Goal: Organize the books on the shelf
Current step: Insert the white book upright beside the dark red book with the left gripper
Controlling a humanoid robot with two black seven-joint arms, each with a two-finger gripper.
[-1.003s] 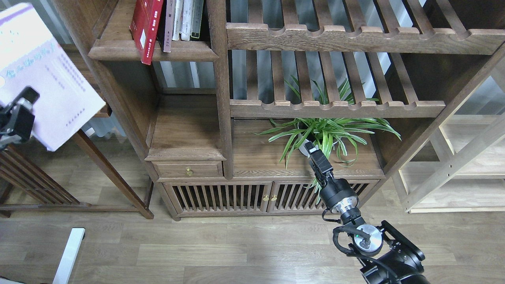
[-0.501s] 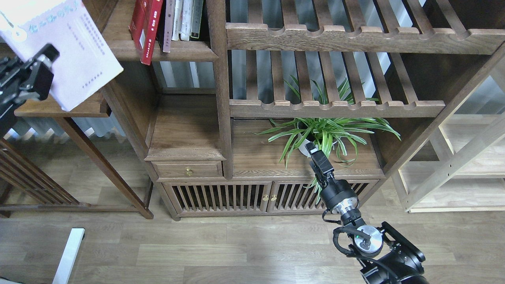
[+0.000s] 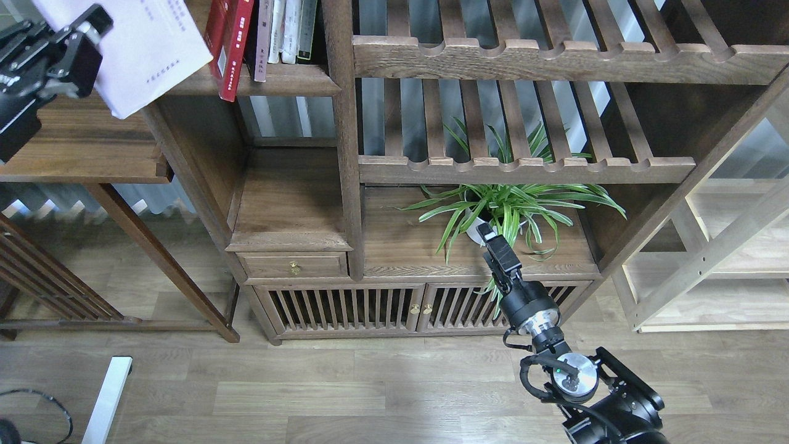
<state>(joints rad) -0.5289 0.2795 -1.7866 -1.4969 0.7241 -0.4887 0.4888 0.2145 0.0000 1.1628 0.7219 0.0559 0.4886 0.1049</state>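
My left gripper point(image 3: 89, 31) sits at the top left, shut on the lower left edge of a thick white-lavender book point(image 3: 151, 52). The book is tilted, and its right corner overlaps the left end of the shelf point(image 3: 290, 80), close to a bright red book point(image 3: 228, 46) that leans there. A darker book point(image 3: 264, 43) and several thin pale-spined books point(image 3: 290, 31) stand to the right of the red one. My right gripper point(image 3: 487, 235) hangs low in front of the plant, dark and narrow, with its fingers not distinguishable.
A spider plant point(image 3: 505, 206) sits on the cabinet top beside my right gripper. Slatted shelves point(image 3: 555, 61) fill the right of the bookcase. A dark side table point(image 3: 80, 148) stands under my left arm, and a pale wood rack point(image 3: 727, 246) at far right.
My left gripper has carried the white-lavender book up and to the right, from beside the side table to the left end of the shelf. The right arm has barely moved.
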